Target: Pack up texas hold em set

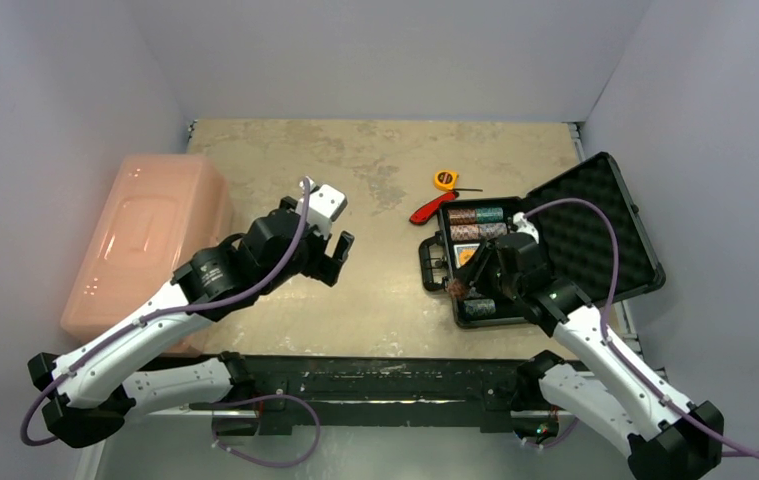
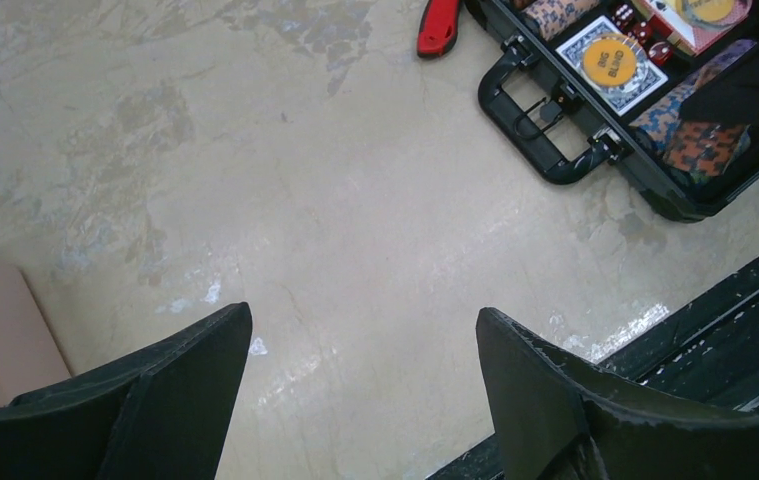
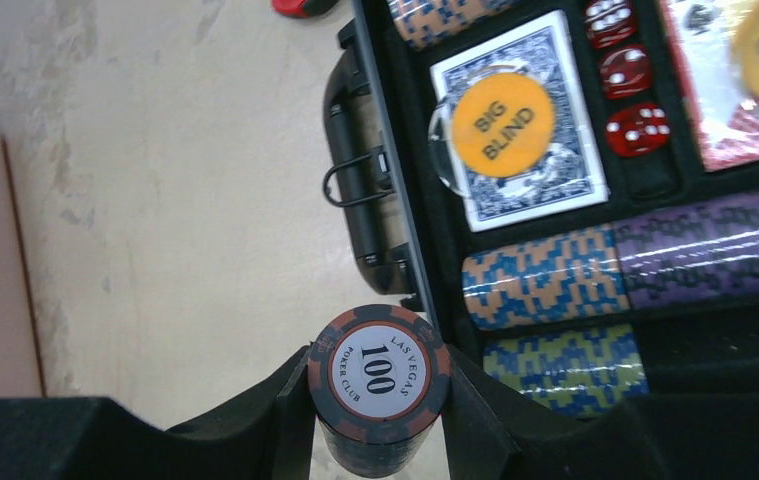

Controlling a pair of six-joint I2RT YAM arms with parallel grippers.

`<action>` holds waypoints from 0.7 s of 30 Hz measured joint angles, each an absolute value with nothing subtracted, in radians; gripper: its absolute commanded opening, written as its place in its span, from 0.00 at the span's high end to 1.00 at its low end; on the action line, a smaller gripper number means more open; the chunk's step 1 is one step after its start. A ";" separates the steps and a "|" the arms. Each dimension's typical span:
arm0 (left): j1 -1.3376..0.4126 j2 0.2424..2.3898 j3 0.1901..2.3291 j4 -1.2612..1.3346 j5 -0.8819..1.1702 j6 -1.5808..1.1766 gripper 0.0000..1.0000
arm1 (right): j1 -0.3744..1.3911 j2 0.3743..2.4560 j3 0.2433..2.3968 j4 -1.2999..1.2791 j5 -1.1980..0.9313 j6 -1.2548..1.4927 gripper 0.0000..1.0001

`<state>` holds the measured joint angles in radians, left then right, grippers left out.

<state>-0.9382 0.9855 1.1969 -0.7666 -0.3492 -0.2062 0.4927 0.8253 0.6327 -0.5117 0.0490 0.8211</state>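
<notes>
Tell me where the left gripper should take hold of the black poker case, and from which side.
Probably the handle, on the case's left wall, approached from the left over the table. Its bar stands off the wall, leaving a gap for one finger, and it faces the open left gripper. Straddle the bar's middle.

Bare beige surface lies wide open between the arms, under the spread left pincer. A large pink plastic bin blocks the left edge. The open black hard case fills the right side, with a red-handled tool and yellow tape measure just beyond it.
</notes>
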 measured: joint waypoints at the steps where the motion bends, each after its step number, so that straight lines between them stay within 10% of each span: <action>1: -0.938 0.982 1.179 -0.763 -0.354 -0.197 0.17 | 0.493 0.815 0.633 -0.528 0.076 0.829 1.00; 21: -0.938 0.889 1.102 -0.764 -0.390 -0.160 0.00 | 0.476 0.864 0.686 -0.737 0.368 0.939 1.00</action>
